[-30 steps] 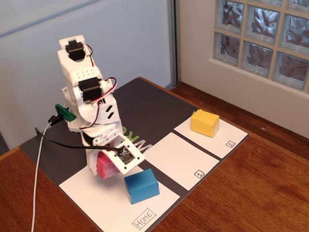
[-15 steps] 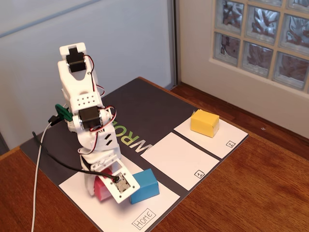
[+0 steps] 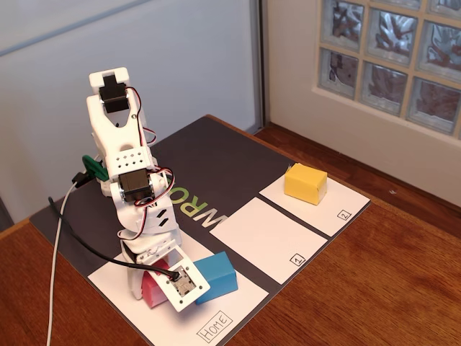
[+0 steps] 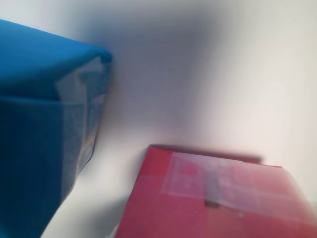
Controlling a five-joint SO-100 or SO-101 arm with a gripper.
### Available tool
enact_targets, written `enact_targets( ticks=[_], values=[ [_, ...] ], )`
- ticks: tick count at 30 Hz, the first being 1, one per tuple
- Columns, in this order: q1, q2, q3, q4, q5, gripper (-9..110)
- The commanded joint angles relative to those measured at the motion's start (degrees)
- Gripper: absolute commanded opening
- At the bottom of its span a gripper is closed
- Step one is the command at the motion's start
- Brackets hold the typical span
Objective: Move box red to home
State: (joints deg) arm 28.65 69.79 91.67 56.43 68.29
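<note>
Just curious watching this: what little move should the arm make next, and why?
Probably open the jaws and let go: the red box already sits low on the HOME panel beside the blue box, though the grip itself is hidden.

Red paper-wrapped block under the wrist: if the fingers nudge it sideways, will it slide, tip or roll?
The red paper-wrapped block has flat faces, so it probably slides rather than rolls. It looks light, likely shifting easily on the smooth white paper home panel. The blue paper-wrapped block close beside it might stop it.

Pinkish-red box (image 4: 218, 198) with clear tape, blue block (image 3: 217, 277), yellow block (image 3: 305, 183), white home panel (image 3: 238, 299) with black handwritten label, white arm (image 3: 126, 173), reddish-brown wooden surface (image 3: 374, 281), dark grey mat (image 3: 216, 162).
</note>
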Motion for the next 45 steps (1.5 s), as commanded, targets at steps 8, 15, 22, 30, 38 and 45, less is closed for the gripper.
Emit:
enact_targets(
  ticks=[8, 15, 22, 30, 38, 45],
  values=[
    [-0.09, 6.59, -1.14, 1.32, 0.53, 29],
    [-1.49, 17.4, -1.14, 7.38, 2.37, 20],
    [-2.55, 28.92, -2.64, 15.64, 2.64, 14],
    [-2.37, 28.65, -2.55, 16.88, 2.9, 19],
    [-2.29, 13.71, -2.9, 5.54, 4.13, 29],
    [-1.76, 1.76, -4.75, -0.62, 4.48, 34]
  ],
)
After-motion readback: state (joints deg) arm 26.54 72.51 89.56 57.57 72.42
